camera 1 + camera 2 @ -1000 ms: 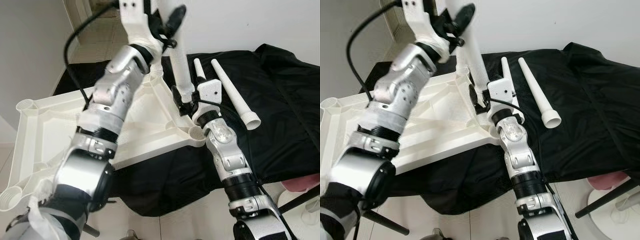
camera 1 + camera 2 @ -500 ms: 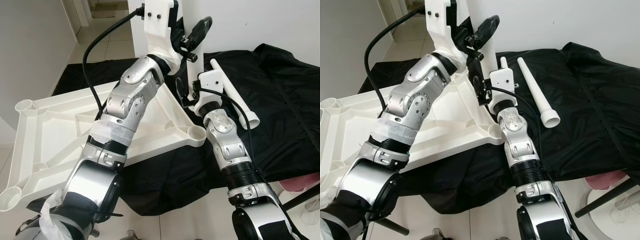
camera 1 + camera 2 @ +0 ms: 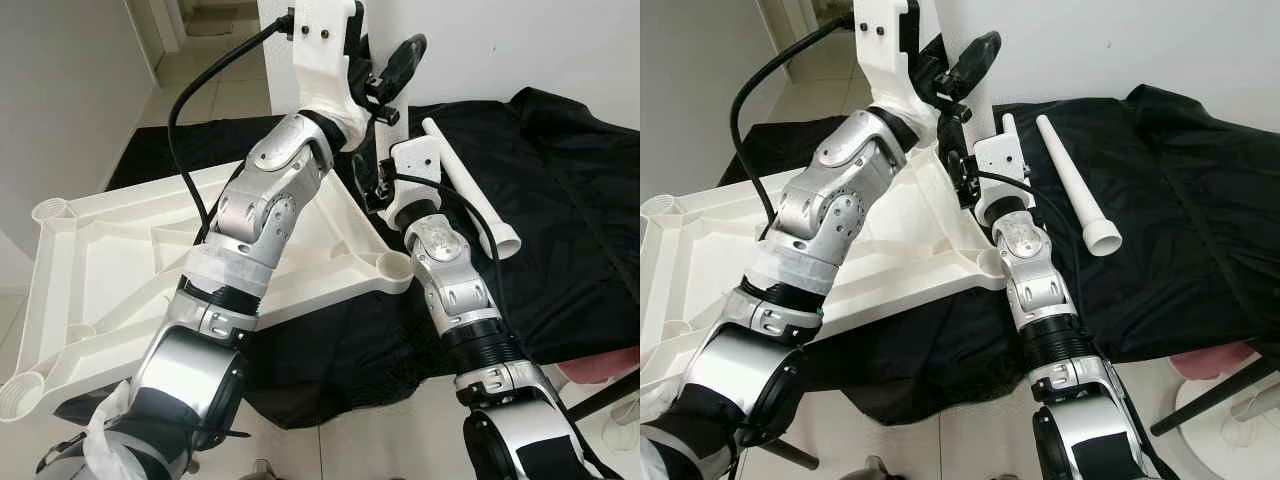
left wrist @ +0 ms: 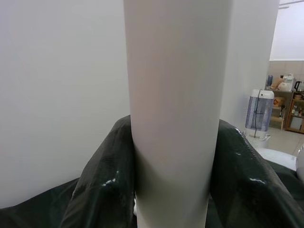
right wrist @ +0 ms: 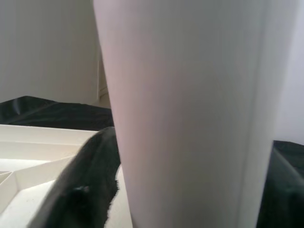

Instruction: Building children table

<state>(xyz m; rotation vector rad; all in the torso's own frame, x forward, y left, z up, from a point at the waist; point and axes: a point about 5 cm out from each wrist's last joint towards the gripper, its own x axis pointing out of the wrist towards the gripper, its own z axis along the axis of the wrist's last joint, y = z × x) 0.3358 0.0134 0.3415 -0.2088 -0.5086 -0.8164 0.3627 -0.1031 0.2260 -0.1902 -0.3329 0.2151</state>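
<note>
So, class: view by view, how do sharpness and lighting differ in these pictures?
Eye views: evenly daylit, sharp on the tabletop and loose leg. Left wrist view: the held leg is soft from closeness, with small glints on a black finger. Right wrist view: the leg is blurred, a finger dim and fuzzy.

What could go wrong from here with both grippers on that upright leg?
1. The left gripper and right gripper both clamp the one white leg; if the arms pull unevenly, it could twist or tilt in the grippers.
2. The tabletop overhangs the black-covered surface; side load might shift or tip it.
3. A loose leg lies beside the right arm and might get knocked or roll.
</note>
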